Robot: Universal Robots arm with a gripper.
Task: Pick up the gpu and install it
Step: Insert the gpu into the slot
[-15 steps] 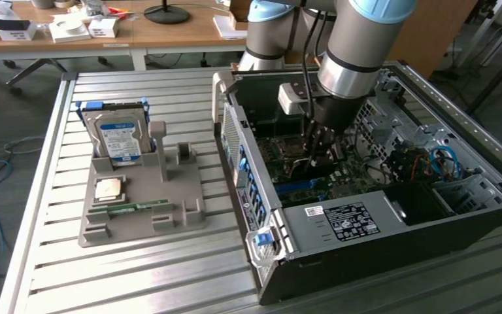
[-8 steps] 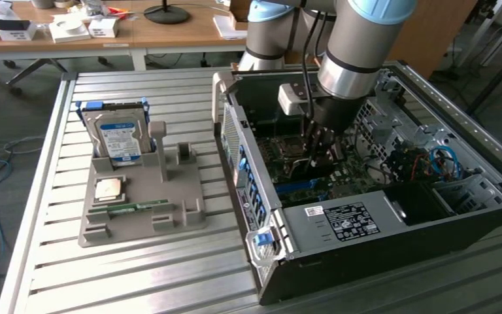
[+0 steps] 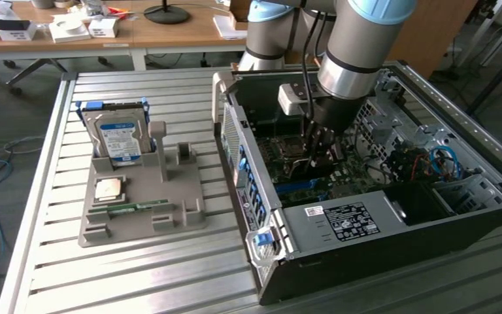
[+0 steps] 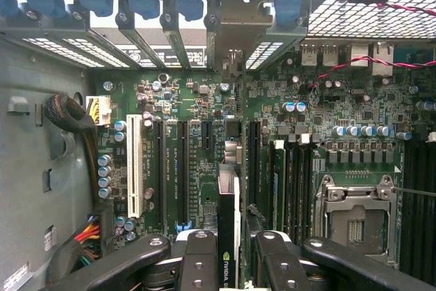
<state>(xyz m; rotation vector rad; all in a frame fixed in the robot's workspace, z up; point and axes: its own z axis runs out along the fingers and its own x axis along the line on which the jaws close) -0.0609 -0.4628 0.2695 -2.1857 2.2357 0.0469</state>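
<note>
Gripping the gpu (image 4: 228, 236) edge-on, jaws partly closed on it, above the motherboard (image 4: 197, 100) inside the computer case (image 3: 338, 226).

Reaches down steeply from twelve o'clock in the exterior view, wrist vertical, gripper (image 3: 319, 147) pointing straight down. Stands with black fingers (image 4: 197, 264) at six o'clock in the wrist view, partly closed, clamping a thin card edge-on.

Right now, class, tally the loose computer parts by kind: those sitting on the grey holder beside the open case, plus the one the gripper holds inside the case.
hard drive: 1
processor chip: 1
memory stick: 1
gpu: 1
Total: 4
</note>
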